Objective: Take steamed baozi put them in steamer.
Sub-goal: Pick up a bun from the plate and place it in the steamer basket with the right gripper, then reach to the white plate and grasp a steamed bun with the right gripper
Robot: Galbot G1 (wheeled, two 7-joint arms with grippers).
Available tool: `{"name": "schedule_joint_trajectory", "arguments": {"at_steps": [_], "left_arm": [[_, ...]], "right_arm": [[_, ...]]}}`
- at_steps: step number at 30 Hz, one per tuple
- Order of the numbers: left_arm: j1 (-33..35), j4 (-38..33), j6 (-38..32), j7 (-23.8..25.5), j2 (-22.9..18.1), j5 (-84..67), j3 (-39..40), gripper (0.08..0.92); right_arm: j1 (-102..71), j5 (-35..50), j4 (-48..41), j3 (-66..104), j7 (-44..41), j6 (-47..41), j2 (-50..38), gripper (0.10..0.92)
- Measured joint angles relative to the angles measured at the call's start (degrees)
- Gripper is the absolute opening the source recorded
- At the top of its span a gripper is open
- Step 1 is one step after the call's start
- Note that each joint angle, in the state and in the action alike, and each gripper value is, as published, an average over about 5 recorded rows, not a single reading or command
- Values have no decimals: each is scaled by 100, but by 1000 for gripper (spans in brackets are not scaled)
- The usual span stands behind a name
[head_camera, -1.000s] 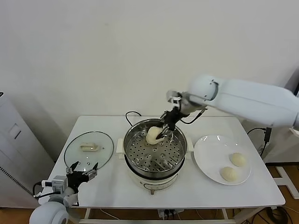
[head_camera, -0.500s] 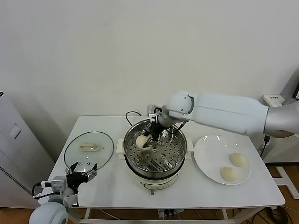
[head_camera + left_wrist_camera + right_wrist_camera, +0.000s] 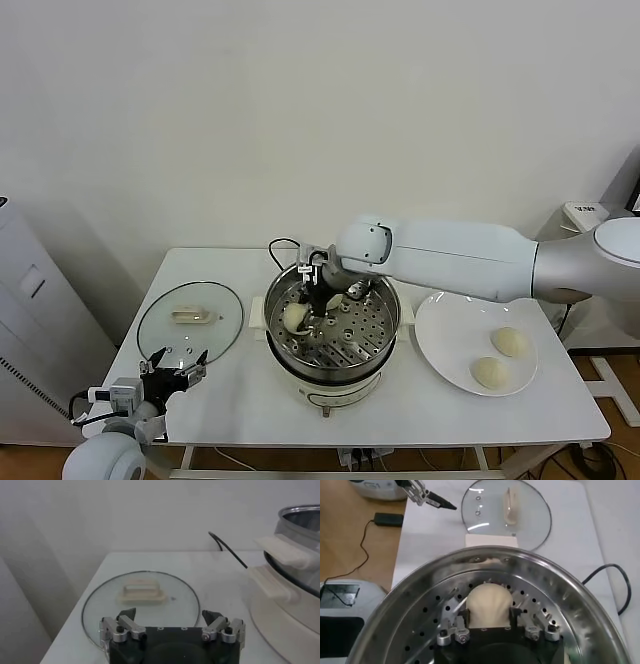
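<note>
The steamer (image 3: 332, 372) is a shiny steel pot on a white base at the table's middle, with a perforated tray inside (image 3: 420, 625). My right gripper (image 3: 305, 310) (image 3: 489, 616) reaches down into its left part. Its fingers are opening around a cream-white baozi (image 3: 295, 318) (image 3: 489, 602), which sits low on the tray. Two more baozi (image 3: 510, 342) (image 3: 490, 373) lie on the white plate (image 3: 450, 325) to the right. My left gripper (image 3: 183, 358) (image 3: 170, 615) waits open at the front left table edge, holding nothing.
A round glass lid (image 3: 190, 320) (image 3: 145, 592) (image 3: 505, 510) lies flat left of the steamer, just beyond the left gripper. A black cord (image 3: 283, 245) runs behind the pot. The steamer's white side handle (image 3: 280, 550) is near the left gripper.
My right arm has swung left across the steamer and lowered the baozi from near the back rim down onto the tray's left part. The left arm has stayed still.
</note>
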Motion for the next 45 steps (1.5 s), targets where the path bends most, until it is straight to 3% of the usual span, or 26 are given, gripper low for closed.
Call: {"name": "schedule_joint_trajectory", "arguments": {"at_steps": [6, 9, 18, 31, 45], "left_arm": [[7, 10, -7, 2, 6, -10, -14, 823], [5, 10, -7, 2, 5, -11, -15, 823], [-42, 3, 3, 2, 30, -22, 9, 823], [-66, -52, 32, -3, 61, -60, 37, 823], [-44, -99, 46, -8, 48, -61, 39, 823]], "right_arm": [[25, -26, -49, 57, -68, 4, 3, 800], [104, -57, -39, 81, -179, 35, -51, 820], [843, -420, -52, -83, -1128, 413, -670, 823], [1587, -1563, -470, -581, -2768, 1659, -2195, 823], [566, -2904, -871, -101, -3357, 2565, -3098, 823]]}}
